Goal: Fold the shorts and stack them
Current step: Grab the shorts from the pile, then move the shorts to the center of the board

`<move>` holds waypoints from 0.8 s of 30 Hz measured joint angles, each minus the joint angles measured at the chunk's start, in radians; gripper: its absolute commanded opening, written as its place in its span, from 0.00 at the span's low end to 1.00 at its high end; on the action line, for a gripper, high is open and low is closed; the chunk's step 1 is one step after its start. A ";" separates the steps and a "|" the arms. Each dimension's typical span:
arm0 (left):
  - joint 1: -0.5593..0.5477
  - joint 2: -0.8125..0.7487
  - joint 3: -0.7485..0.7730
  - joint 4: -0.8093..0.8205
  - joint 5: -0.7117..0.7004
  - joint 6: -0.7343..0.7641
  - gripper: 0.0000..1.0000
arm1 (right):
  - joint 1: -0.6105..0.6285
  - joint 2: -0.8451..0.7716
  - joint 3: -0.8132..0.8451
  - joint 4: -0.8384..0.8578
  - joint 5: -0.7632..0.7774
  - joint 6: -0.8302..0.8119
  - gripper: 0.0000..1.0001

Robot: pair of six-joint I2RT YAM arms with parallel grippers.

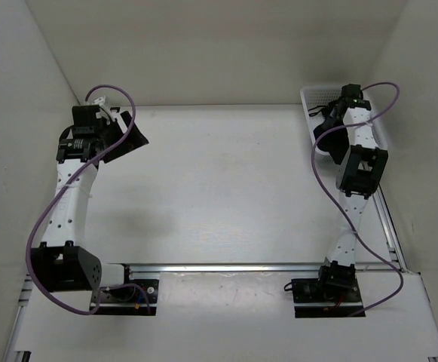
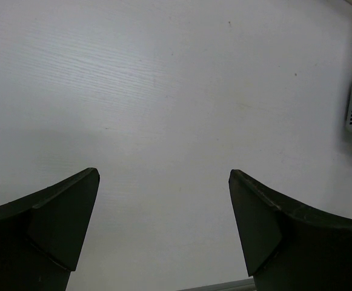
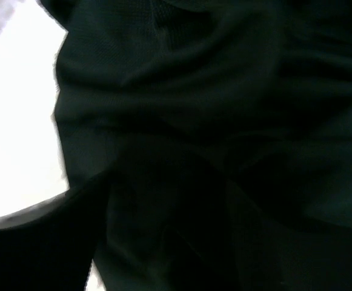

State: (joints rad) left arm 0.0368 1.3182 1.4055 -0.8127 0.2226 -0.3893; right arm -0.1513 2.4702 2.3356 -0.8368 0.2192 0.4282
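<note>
Black cloth fills your right wrist view edge to edge: the shorts [image 3: 194,121], creased and bunched, with a patch of bright white showing at the left. From above, you see the right arm stretched from its base to the far right corner of the worktop [image 1: 226,188], elbow bent and wrist tipped down into the white mesh basket [image 1: 313,94]. The right claw [image 1: 328,128] is down among the shorts there. Its fingers merge with the dark fabric, but it is still parted, though you cannot tell whether it is closing.

Your left arm folds back at its base, then reaches up the left side of the worktop, wrist turned towards the centre. The left claw [image 2: 163,174] is spread wide with only bare worktop between its fingers. A corner of the basket shows at the right edge of that view.
</note>
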 measured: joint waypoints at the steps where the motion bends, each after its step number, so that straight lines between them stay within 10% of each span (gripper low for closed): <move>1: 0.000 0.014 0.003 -0.006 -0.003 0.000 1.00 | 0.000 0.026 0.014 0.002 -0.002 -0.008 0.42; 4: 0.000 0.054 0.022 -0.016 -0.011 0.003 1.00 | 0.000 0.060 0.029 0.006 -0.008 -0.005 0.00; 16: 0.000 0.069 0.056 -0.030 -0.012 0.005 1.00 | 0.098 -0.361 0.040 0.067 -0.029 -0.079 0.00; 24: 0.001 0.014 0.071 -0.072 -0.012 0.004 1.00 | 0.475 -0.848 0.040 0.121 -0.146 -0.228 0.00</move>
State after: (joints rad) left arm 0.0376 1.3327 1.4765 -0.8852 0.2104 -0.3855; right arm 0.3241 1.6226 2.3753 -0.7162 0.0734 0.2001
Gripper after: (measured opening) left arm 0.998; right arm 0.017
